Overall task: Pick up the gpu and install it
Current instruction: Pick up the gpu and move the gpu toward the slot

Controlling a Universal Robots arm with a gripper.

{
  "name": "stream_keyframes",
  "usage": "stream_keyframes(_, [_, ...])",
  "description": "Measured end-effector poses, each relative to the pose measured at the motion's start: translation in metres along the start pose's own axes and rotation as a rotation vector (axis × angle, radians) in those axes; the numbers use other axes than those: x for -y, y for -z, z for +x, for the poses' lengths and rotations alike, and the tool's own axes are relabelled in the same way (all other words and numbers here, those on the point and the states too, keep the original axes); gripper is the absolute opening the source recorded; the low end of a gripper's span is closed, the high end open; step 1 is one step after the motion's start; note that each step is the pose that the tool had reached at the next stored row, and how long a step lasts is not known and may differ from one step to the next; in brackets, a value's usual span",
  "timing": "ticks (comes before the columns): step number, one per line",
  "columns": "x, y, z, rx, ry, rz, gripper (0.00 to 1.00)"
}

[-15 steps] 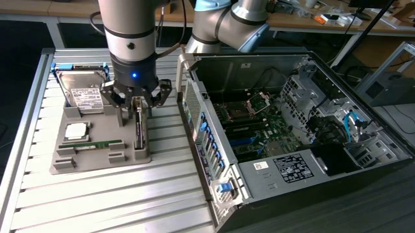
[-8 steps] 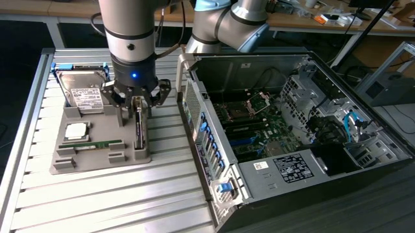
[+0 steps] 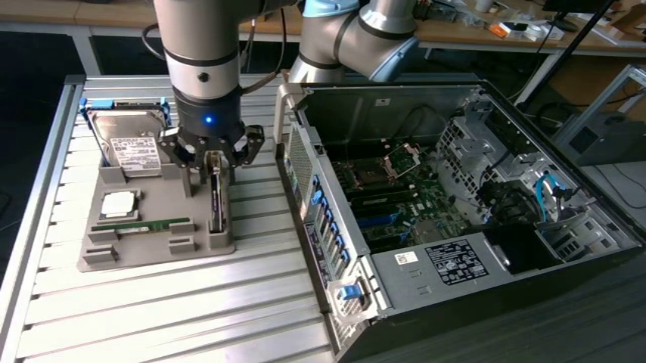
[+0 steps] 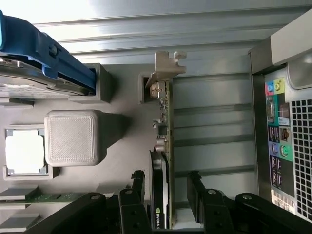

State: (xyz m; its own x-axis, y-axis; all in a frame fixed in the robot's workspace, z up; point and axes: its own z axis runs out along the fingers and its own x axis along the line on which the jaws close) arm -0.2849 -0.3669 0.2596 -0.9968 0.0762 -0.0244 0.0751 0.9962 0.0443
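A: Since the table carries the things, what is the biggest thing there?
B: The open computer case. It stands at the table's edge on the exterior view's right, and its board is visible inside.
A: And the arm?
B: It comes down over a grey holder, which lies on the slats beside the case. A hard drive with a white label sits at the holder's far end.
A: Where is the gpu?
B: It stands on its edge in a slot of the holder, on the side facing the case. In the wrist view, its silver bracket is at the end away from the gripper.
A: Do the fingers hold it?
B: No. They are spread apart, one on each side of the card, and a gap shows on at least one side.
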Motion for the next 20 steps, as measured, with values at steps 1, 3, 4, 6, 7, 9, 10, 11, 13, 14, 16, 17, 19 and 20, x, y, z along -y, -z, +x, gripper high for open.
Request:
stream_keyframes(1, [-0.0002,-0.0012,0.0,0.0001,0.0,-0.0001,0.48])
stream_keyframes(3, [-0.0007,-0.0035,0.001,0.0,0.0,-0.0001,0.48])
stream_keyframes(4, [-0.0009,-0.0045,0.001,0.0,0.0,0.0,0.48])
stream_keyframes(6, [-0.0013,-0.0128,0.002,0.0001,0.0,-0.0001,0.48])
stream_keyframes(7, [-0.0012,-0.0146,0.002,-0.0002,0.0,0.0002,0.48])
stream_keyframes(9, [-0.0012,-0.0148,0.002,-0.0002,0.0,0.0001,0.34])
stream_keyframes(10, [-0.0012,-0.0148,0.002,0.0,0.0,0.0,0.27])
stream_keyframes(11, [-0.0012,-0.0148,0.002,0.0,0.0,0.0,0.27])
stream_keyframes(13, [-0.0012,-0.0148,0.002,0.0,0.0,0.0,0.27])
stream_keyframes(14, [-0.0013,-0.0148,0.002,0.0002,0.0,-0.0002,0.27])
stream_keyframes(16, [-0.0014,-0.0103,0.002,0.0001,0.0,-0.0001,0.27])
stream_keyframes(17, [-0.0015,-0.0086,0.002,0.0001,0.0,-0.0001,0.27])
stream_keyframes(19, [-0.0015,-0.0078,0.001,0.0002,0.0,-0.0001,0.27])
stream_keyframes(20, [-0.0016,-0.0073,0.001,0.0001,0.0,-0.0001,0.27])
